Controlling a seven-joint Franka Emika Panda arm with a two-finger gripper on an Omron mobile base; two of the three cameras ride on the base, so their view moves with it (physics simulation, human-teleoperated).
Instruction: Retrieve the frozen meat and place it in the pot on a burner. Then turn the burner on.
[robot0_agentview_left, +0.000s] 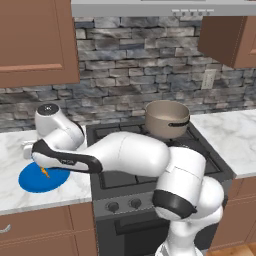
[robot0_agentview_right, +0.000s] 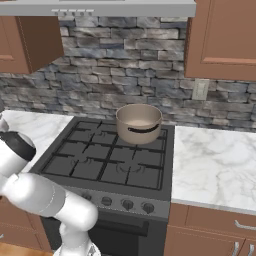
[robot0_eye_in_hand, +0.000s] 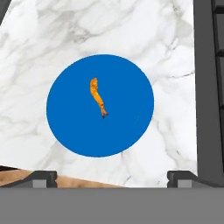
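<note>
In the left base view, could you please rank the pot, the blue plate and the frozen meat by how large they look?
1. Blue plate and pot: look alike, and the arm hides part of the plate.
2. Frozen meat: by far the smallest.

The worktop (robot0_eye_in_hand: 65, 35) was white marble with grey veining, smooth and faintly polished. On it lay a flat blue plate (robot0_eye_in_hand: 127, 127), matt and uniform in colour, bearing the frozen meat (robot0_eye_in_hand: 98, 97), orange and slightly lumpy. The pot (robot0_agentview_right: 138, 122) looked like tan brushed metal with a paler inside and a dark handle band. The stove (robot0_agentview_right: 107, 162) was dark matt metal. Rough grey stone (robot0_agentview_right: 125, 65) backed the wall; the cabinets (robot0_agentview_left: 35, 42) were brown wood.
</note>
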